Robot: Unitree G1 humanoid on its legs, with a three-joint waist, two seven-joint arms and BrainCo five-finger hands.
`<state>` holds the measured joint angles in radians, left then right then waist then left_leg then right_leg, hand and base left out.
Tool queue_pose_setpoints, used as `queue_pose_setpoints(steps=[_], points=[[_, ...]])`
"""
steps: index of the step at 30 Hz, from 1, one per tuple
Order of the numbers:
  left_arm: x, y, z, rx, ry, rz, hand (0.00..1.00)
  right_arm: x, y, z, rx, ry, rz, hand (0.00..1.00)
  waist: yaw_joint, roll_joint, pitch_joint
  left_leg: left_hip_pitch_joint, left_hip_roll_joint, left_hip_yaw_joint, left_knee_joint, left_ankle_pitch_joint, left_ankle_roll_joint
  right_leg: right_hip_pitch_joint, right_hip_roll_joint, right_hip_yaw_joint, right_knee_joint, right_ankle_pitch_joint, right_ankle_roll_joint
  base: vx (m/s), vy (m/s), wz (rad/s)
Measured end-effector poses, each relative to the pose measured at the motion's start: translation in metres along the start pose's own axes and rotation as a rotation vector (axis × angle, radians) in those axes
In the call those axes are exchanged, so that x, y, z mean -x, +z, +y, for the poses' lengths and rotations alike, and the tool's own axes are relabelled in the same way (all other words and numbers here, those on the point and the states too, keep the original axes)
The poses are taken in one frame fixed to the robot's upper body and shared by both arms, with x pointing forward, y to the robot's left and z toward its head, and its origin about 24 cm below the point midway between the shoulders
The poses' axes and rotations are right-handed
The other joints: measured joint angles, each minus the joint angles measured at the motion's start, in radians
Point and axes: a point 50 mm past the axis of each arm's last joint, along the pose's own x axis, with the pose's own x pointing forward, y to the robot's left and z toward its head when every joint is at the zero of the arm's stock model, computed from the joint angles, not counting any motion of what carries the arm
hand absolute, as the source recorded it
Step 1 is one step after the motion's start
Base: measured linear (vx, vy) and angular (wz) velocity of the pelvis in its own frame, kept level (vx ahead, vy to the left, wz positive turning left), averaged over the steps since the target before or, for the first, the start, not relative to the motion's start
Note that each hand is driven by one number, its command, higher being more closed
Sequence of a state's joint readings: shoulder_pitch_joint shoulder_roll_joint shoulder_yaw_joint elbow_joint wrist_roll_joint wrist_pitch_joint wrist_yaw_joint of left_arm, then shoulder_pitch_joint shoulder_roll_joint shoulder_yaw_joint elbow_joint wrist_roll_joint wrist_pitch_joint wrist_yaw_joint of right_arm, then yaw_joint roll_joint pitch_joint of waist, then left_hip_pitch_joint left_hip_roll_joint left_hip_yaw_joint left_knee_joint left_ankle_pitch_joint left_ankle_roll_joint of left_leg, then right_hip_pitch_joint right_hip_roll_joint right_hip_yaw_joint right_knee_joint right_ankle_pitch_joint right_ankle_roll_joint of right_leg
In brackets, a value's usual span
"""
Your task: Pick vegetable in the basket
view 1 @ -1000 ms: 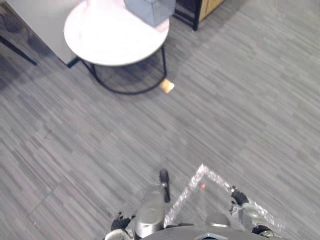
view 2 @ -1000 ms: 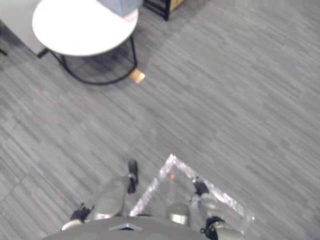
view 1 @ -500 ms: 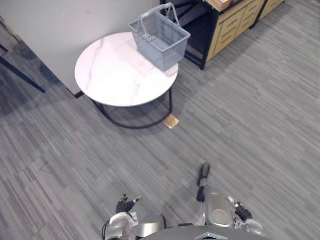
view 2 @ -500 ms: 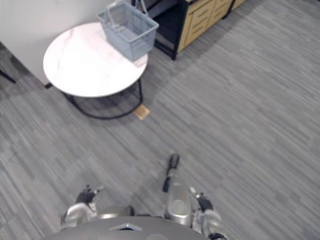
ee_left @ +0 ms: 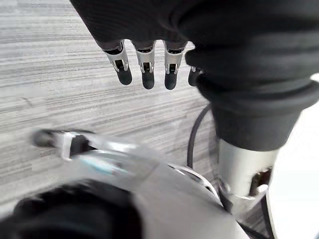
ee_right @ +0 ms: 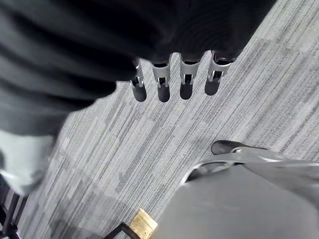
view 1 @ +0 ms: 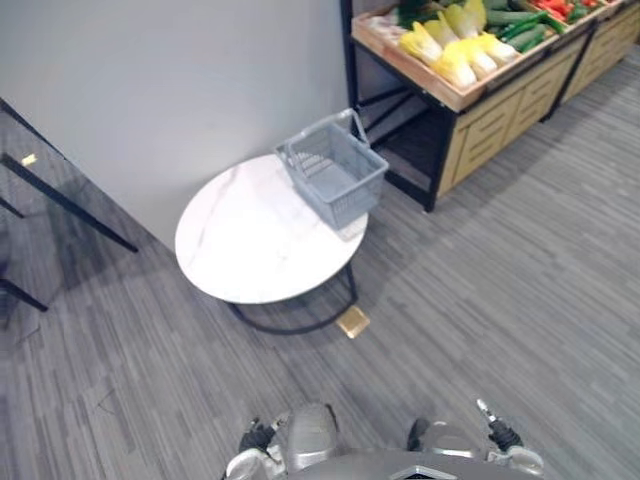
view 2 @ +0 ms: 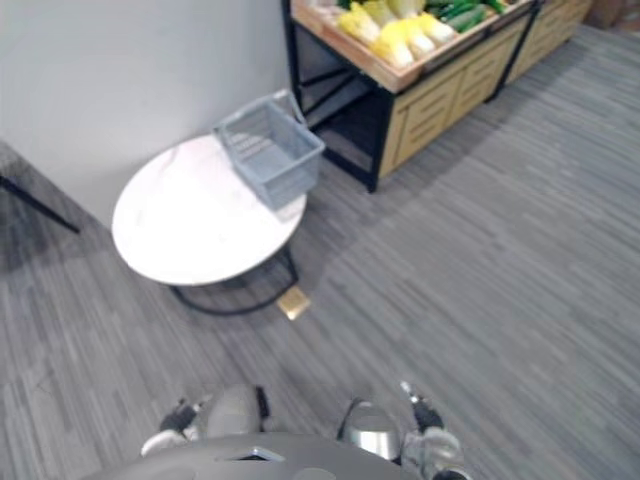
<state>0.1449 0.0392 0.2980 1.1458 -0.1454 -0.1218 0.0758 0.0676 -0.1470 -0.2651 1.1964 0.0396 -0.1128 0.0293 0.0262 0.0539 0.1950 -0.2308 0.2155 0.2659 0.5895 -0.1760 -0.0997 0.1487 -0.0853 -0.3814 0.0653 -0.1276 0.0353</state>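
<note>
The left hand (ee_left: 145, 62) hangs low at the robot's side over the floor (view 1: 500, 300), its fingers straight and relaxed, pointing down, with nothing between them. The right hand (ee_right: 185, 74) hangs the same way on the other side, its fingers loose and straight above the grey striped floor, holding nothing. Both hands are well apart from the table (view 1: 250, 250), a round white top on a black wire frame that stands ahead of the robot against a grey wall (view 1: 180, 90). The basket (view 1: 335, 180), of grey plastic mesh, sits on the table's far right edge, the side nearest the stand (view 1: 470, 95), with its handle raised upright. The stand, a wooden counter in a black frame, is just beyond the table to the right. The vegetables (view 1: 470, 40) lie in its top tray: pale yellow cabbages (view 1: 445, 55) at the near end, green cucumbers (view 1: 515, 25) behind them, and something red farther along, too small to name. 1 small tan block (view 1: 352, 321) lies on the floor beside the table's frame.
</note>
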Motion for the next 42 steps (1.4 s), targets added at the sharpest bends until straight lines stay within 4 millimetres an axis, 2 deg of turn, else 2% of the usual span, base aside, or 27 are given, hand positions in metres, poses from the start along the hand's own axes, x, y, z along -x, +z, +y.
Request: queue_pose_setpoints(steps=[3, 4, 5, 6, 7, 8, 9, 10, 11, 12, 13, 14, 15, 16, 17, 18, 20, 22, 24, 25, 26, 27, 29, 33, 35, 39, 42], points=[[0.004, -0.016, 0.006, -0.016, 0.016, 0.042, 0.0, -0.001, 0.009, 0.004, 0.021, 0.015, -0.034, 0.0, 0.005, -0.002, 0.002, 0.006, -0.055, 0.029, -0.483, 0.13, 0.006, 0.077, 0.002, 0.002, -0.056, -0.031, 0.043, 0.44, 0.151, -0.07], [0.005, -0.018, 0.008, -0.018, 0.019, 0.049, 0.0, -0.002, 0.011, 0.005, 0.037, 0.023, -0.043, 0.0, 0.006, -0.001, 0.002, 0.002, -0.052, 0.03, -0.5, 0.135, 0.01, 0.094, 0.005, 0.002, -0.064, -0.04, 0.056, 0.57, 0.258, -0.1], [0.007, -0.023, 0.01, -0.019, 0.024, 0.062, 0.0, -0.002, 0.017, 0.006, 0.069, 0.034, -0.065, 0.0, 0.014, -0.011, 0.003, -0.009, -0.048, 0.034, -0.468, 0.189, 0.038, 0.123, -0.001, 0.015, -0.066, -0.064, 0.077, 0.52, 0.24, -0.21], [0.008, -0.027, 0.016, -0.019, 0.04, 0.071, 0.0, -0.003, 0.022, 0.014, 0.08, 0.058, -0.082, 0.0, 0.029, -0.032, -0.009, -0.004, -0.072, 0.054, -0.436, 0.225, 0.063, 0.135, -0.038, 0.036, -0.053, -0.095, 0.084, 0.52, 0.224, -0.28], [0.008, -0.026, 0.021, -0.025, 0.049, 0.069, 0.0, -0.003, 0.023, 0.019, 0.089, 0.074, -0.088, 0.0, 0.036, -0.056, -0.017, -0.005, -0.092, 0.061, -0.425, 0.224, 0.065, 0.129, -0.063, 0.044, -0.028, -0.112, 0.073, 0.61, 0.241, -0.37], [0.006, -0.022, 0.025, -0.041, 0.06, 0.06, 0.0, -0.004, 0.031, 0.028, 0.102, 0.103, -0.118, 0.0, 0.039, -0.083, -0.03, 0.008, -0.129, 0.066, -0.432, 0.21, 0.091, 0.05, -0.118, 0.094, 0.145, -0.111, 0.071, 0.48, 0.197, -0.22], [0.006, -0.021, 0.026, -0.046, 0.061, 0.06, 0.0, -0.004, 0.034, 0.032, 0.1, 0.112, -0.13, 0.0, 0.036, -0.085, -0.029, 0.025, -0.138, 0.071, -0.441, 0.202, 0.106, 0.01, -0.139, 0.117, 0.244, -0.096, 0.092, 0.57, 0.264, -0.11], [0.006, -0.019, 0.028, -0.053, 0.069, 0.055, 0.0, -0.004, 0.037, 0.04, 0.093, 0.131, -0.142, 0.0, 0.035, -0.101, -0.017, 0.084, -0.161, 0.085, -0.457, 0.188, 0.13, -0.062, -0.184, 0.171, 0.464, -0.053, 0.131, 0.44, 0.205, 0.06], [0.005, -0.017, 0.029, -0.055, 0.077, 0.05, 0.0, -0.004, 0.036, 0.048, 0.094, 0.15, -0.142, 0.0, 0.034, -0.11, -0.003, 0.145, -0.172, 0.084, -0.453, 0.157, 0.159, -0.13, -0.208, 0.228, 0.671, 0.036, 0.17, 0.46, 0.169, 0.09], [0.005, -0.016, 0.028, -0.057, 0.081, 0.047, 0.0, -0.004, 0.035, 0.05, 0.097, 0.156, -0.141, 0.0, 0.032, -0.106, 0.005, 0.178, -0.173, 0.074, -0.447, 0.136, 0.163, -0.156, -0.211, 0.238, 0.774, 0.047, 0.178, 0.44, 0.101, 0.18], [0.005, -0.015, 0.028, -0.065, 0.083, 0.045, 0.0, -0.003, 0.034, 0.05, 0.086, 0.156, -0.141, 0.0, 0.029, -0.094, 0.016, 0.242, -0.174, 0.052, -0.449, 0.109, 0.167, -0.196, -0.216, 0.228, 0.901, 0.029, 0.155, 0.36, 0.058, 0.27], [0.005, -0.015, 0.029, -0.072, 0.083, 0.044, 0.0, -0.003, 0.036, 0.049, 0.089, 0.154, -0.148, 0.0, 0.027, -0.093, 0.015, 0.272, -0.174, 0.043, -0.455, 0.097, 0.164, -0.211, -0.216, 0.211, 0.93, 0.015, 0.134, 0.43, 0.05, 0.47], [0.003, -0.011, 0.03, -0.089, 0.084, 0.033, 0.0, -0.003, 0.038, 0.048, 0.09, 0.149, -0.154, 0.0, 0.018, -0.093, 0.015, 0.32, -0.174, 0.023, -0.481, 0.088, 0.158, -0.234, -0.217, 0.168, 0.917, -0.014, 0.098, 0.4, 0.0, 0.72], [0.002, -0.005, 0.028, -0.093, 0.08, 0.015, 0.0, -0.003, 0.04, 0.048, 0.088, 0.146, -0.162, 0.0, 0.009, -0.093, 0.015, 0.35, -0.174, -0.013, -0.504, 0.082, 0.15, -0.25, -0.221, 0.112, 0.828, -0.051, 0.091, 0.53, -0.072, 1.14], [0.0, 0.003, 0.024, -0.087, 0.071, -0.014, 0.0, -0.003, 0.042, 0.048, 0.081, 0.146, -0.171, 0.0, 0.006, -0.094, 0.015, 0.365, -0.174, -0.062, -0.519, 0.074, 0.137, -0.259, -0.231, 0.055, 0.637, -0.056, 0.089, 0.44, -0.11, 1.03], [0.0, 0.006, 0.022, -0.084, 0.068, -0.023, 0.0, -0.003, 0.041, 0.048, 0.072, 0.146, -0.169, 0.0, 0.008, -0.094, 0.015, 0.368, -0.174, -0.076, -0.518, 0.07, 0.132, -0.263, -0.23, 0.052, 0.551, -0.054, 0.092, 0.38, -0.13, 0.84], [-0.001, 0.009, 0.021, -0.081, 0.063, -0.036, 0.0, -0.003, 0.041, 0.048, 0.065, 0.147, -0.166, 0.0, 0.006, -0.094, 0.015, 0.375, -0.171, -0.118, -0.516, 0.058, 0.113, -0.269, -0.227, 0.068, 0.353, -0.042, 0.096, 0.35, -0.21, 0.66], [-0.001, 0.011, 0.02, -0.078, 0.068, -0.042, 0.0, -0.003, 0.041, 0.048, 0.056, 0.146, -0.165, 0.0, 0.009, -0.093, 0.015, 0.373, -0.143, -0.182, -0.49, 0.018, 0.064, -0.289, -0.221, 0.152, 0.146, 0.024, 0.105, 0.41, -0.356, 0.76], [-0.001, 0.01, 0.023, -0.073, 0.081, -0.038, 0.0, -0.003, 0.041, 0.048, 0.057, 0.148, -0.166, 0.0, 0.016, -0.095, 0.014, 0.371, -0.114, -0.217, -0.462, -0.021, 0.018, -0.286, -0.21, 0.191, 0.095, 0.057, 0.108, 0.25, -0.345, 0.57], [0.0, 0.006, 0.031, -0.055, 0.109, -0.03, 0.0, -0.003, 0.037, 0.05, 0.052, 0.153, -0.154, 0.0, 0.016, -0.122, -0.002, 0.377, -0.104, -0.242, -0.452, -0.047, -0.019, -0.279, -0.221, 0.193, 0.088, 0.063, 0.116, 0.33, -0.546, 0.81], [0.001, 0.002, 0.034, -0.021, 0.127, -0.014, 0.0, -0.002, 0.033, 0.048, 0.032, 0.149, -0.145, 0.0, 0.015, -0.117, -0.012, 0.4, -0.067, -0.275, -0.456, -0.06, -0.051, -0.26, -0.207, 0.156, 0.119, 0.18, 0.147, 0.34, -0.557, 0.73], [0.002, -0.004, 0.027, -0.004, 0.116, 0.008, 0.0, -0.003, 0.035, 0.043, 0.03, 0.139, -0.148, 0.0, 0.015, -0.084, -0.02, 0.407, -0.025, -0.28, -0.464, -0.052, -0.063, -0.254, -0.172, 0.131, 0.133, 0.16, 0.125, 0.46, -0.61, 0.55], [0.006, -0.021, 0.019, 0.047, 0.106, 0.059, 0.0, -0.005, 0.044, 0.03, 0.057, 0.119, -0.169, 0.0, 0.014, -0.027, -0.051, 0.396, 0.063, -0.279, -0.5, 0.043, -0.109, -0.239, -0.095, 0.059, 0.13, 0.121, 0.078, 0.43, -0.507, 0.41], [0.006, -0.023, 0.017, 0.066, 0.094, 0.064, 0.0, -0.005, 0.047, 0.023, 0.063, 0.105, -0.175, 0.0, 0.002, -0.026, -0.054, 0.315, 0.092, -0.27, -0.479, 0.203, -0.094, -0.177, -0.07, -0.052, 0.069, 0.097, 0.039, 0.22, -0.34, 0.78], [0.006, -0.022, 0.017, 0.063, 0.085, 0.065, 0.0, -0.005, 0.041, 0.018, 0.047, 0.076, -0.152, 0.0, 0.003, -0.029, -0.052, 0.285, 0.096, -0.154, -0.475, 0.293, -0.086, -0.135, -0.074, -0.116, 0.041, 0.089, 0.025, 0.11, -0.247, 0.81], [0.006, -0.022, 0.017, 0.058, 0.09, 0.071, 0.0, -0.006, 0.048, 0.011, 0.034, 0.039, -0.173, 0.0, 0.003, -0.028, -0.052, 0.283, 0.092, 0.01, -0.527, 0.327, -0.065, -0.131, -0.073, -0.144, 0.014, 0.089, 0.025, 0.03, -0.078, 0.34], [0.006, -0.022, 0.017, 0.054, 0.096, 0.072, 0.0, -0.005, 0.059, -0.006, 0.006, -0.035, -0.216, 0.0, -0.001, -0.026, -0.054, 0.288, 0.082, 0.047, -0.62, 0.325, -0.067, -0.165, -0.062, -0.155, -0.001, 0.106, 0.036, -0.02, 0.064, 0.16]])
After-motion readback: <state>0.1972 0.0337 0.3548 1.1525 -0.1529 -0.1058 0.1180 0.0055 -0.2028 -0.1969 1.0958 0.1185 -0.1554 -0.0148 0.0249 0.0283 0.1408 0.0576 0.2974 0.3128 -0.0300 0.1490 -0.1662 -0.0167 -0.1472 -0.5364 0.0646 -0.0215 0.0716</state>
